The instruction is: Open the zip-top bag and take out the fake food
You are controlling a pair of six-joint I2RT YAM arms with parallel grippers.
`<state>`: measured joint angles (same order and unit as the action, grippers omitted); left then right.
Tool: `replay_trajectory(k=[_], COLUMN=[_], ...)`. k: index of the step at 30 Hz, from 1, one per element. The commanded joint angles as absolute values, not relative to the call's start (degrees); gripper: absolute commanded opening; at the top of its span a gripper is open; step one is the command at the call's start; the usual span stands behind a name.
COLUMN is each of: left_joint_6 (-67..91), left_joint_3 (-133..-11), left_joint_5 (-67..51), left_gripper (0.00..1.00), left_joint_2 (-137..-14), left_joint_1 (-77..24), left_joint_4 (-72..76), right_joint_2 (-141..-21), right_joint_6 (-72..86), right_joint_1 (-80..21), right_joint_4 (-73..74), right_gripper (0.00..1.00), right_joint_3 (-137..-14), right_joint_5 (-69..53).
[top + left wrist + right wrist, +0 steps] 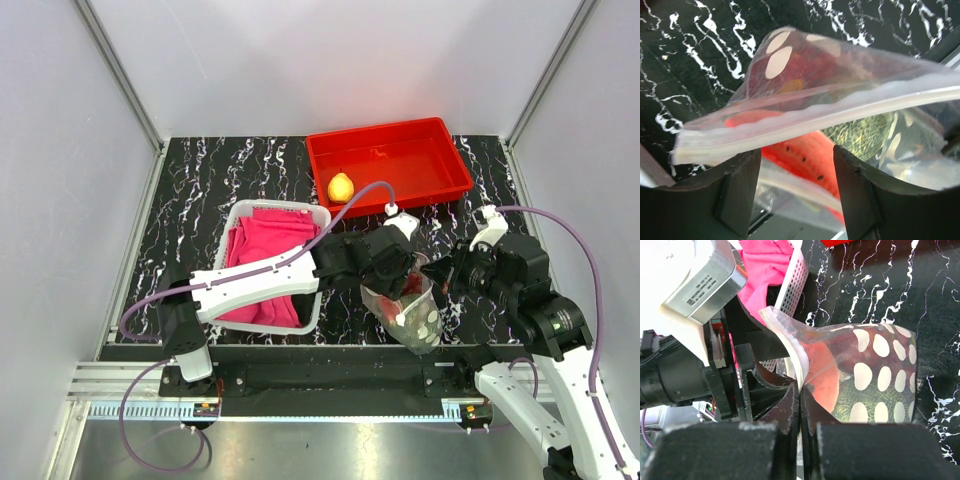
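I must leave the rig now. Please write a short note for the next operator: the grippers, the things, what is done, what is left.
Grippers: the left gripper is open at the mouth of the zip-top bag; the right gripper is shut on the bag's rim.
Done: the bag looks open; the lemon lies in the red tray.
To do: the watermelon slice and the green melon are inside the bag; take them out.

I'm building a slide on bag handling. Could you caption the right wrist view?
Right hand clamped on the rim of the zip-top bag, red fake food showing through the dotted plastic.
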<state>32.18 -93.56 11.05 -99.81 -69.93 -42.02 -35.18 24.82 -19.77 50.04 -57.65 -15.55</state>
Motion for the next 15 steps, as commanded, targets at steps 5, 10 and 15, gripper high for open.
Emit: replay_trajectory(k=[5,10,15], left_joint_6=[32.3,34.2,38.2], left_joint_3=[-94.0,-91.4,-87.7], left_joint_5=[11.7,10.6,8.4], left_gripper=[0.63,0.64,0.55], left_joint_2=[-99.6,-99.6,-97.7], left_joint_1=[-70.2,-70.5,-70.3], left_joint_4=[-47.5,-46.2,-40.4], right_joint_2=[-35.2,-35.2,-35.4], right_joint_6=[24.4,24.3,24.7], right_joint_1=[-20.0,-20.0,-20.0], right_joint_4=[45.5,45.5,45.4], right_gripper=[0.0,0.0,0.0], right_joint_3=[-57.6,-56.8,-56.3], right_joint_5=[-16.0,-16.3,-17.2])
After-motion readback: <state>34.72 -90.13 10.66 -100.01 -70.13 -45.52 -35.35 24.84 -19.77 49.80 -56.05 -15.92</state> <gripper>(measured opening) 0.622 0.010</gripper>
